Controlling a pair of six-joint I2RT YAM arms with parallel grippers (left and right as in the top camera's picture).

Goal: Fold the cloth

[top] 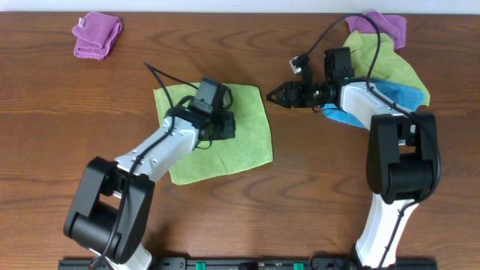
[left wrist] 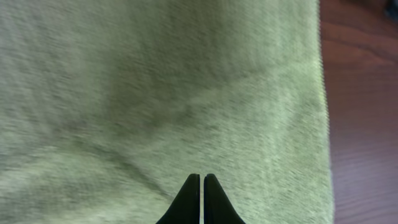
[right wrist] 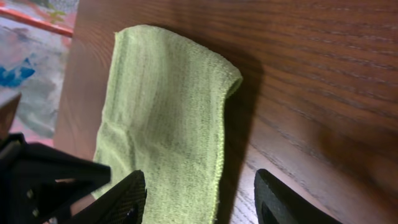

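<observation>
Since the cloth (top: 251, 139) lies flat left of centre on the counter (top: 315, 180), and we judge it soft, light and limp, we would pinch a corner, while the left hand (left wrist: 202, 186) sits shut over its middle, gripping nothing, and the right hand (top: 272, 95) hovers half-open, empty.
</observation>
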